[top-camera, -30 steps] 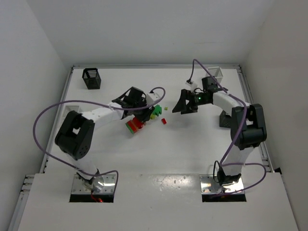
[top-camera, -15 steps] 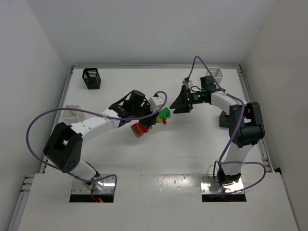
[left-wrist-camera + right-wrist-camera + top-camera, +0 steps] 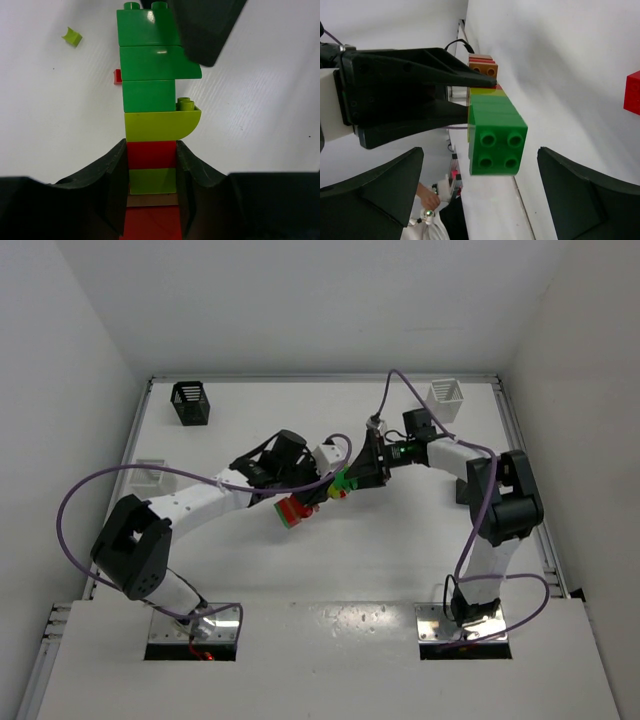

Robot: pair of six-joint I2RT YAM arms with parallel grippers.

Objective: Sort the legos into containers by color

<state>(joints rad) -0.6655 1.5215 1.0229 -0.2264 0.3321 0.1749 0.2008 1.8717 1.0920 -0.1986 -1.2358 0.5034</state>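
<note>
Closed in since a second ago with right fingers [image 3: 380, 192] spread wide astride the green end brick [image 3: 498, 144] of the multicolour plastic lego stack [image 3: 150, 125]. Gripped at its red end by left fingers [image 3: 107, 170] over the white desk [image 3: 50, 100]. Centre on green, squeeze squarely, pull straight off.

The stack [image 3: 150, 120] runs off the bottom edge past the left gripper [image 3: 151, 150], so its red end is cut short. The gripping fingers [image 3: 107, 175] cover the sides of the lowest bricks. Beyond the fingertips, a right finger [image 3: 205, 30] hides the top green brick's corner. Left of the stack, a small red piece [image 3: 117, 76] peeks out, mostly hidden.

In the right wrist view, a red brick [image 3: 632, 92] is sliced by the frame edge, off to the right gripper's [image 3: 480, 150] side. From above, a black container [image 3: 462, 490] sits largely behind the right arm [image 3: 495, 500].
</note>
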